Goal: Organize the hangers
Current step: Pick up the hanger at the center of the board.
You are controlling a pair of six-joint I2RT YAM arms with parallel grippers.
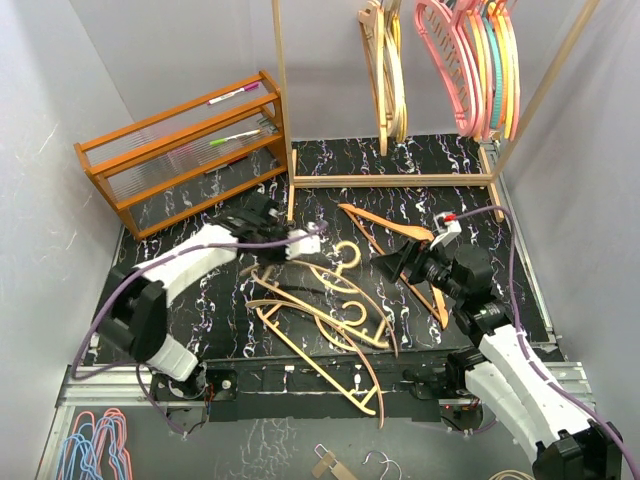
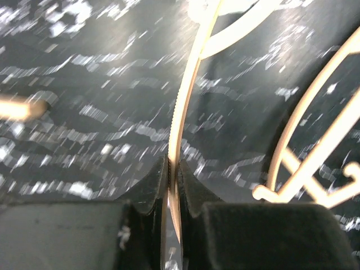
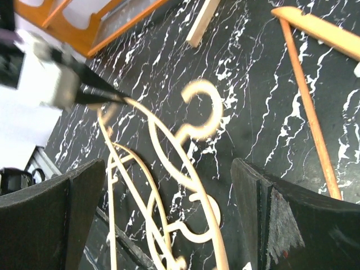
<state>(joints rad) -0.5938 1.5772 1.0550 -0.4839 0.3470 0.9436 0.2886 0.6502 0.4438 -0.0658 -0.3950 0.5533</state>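
TANGLE ON THE TABLE: Jaws of the left arm (image 1: 195, 262) are pinched tight on the thin bar of a pale cream, curved-bar hanger (image 2: 184, 95), gripped edge-on, apparently so it can be drawn clear of the heap of tan hangers (image 1: 352, 318) on the black marbled table (image 1: 215, 300). Jaws of the right arm (image 1: 510, 365) gape wide and empty above the heap's hooks, seemingly poised to assist. Pink, teal and yellow hangers (image 1: 480, 60) hang from the pale wooden frame (image 1: 390, 181) behind, the likely destination.
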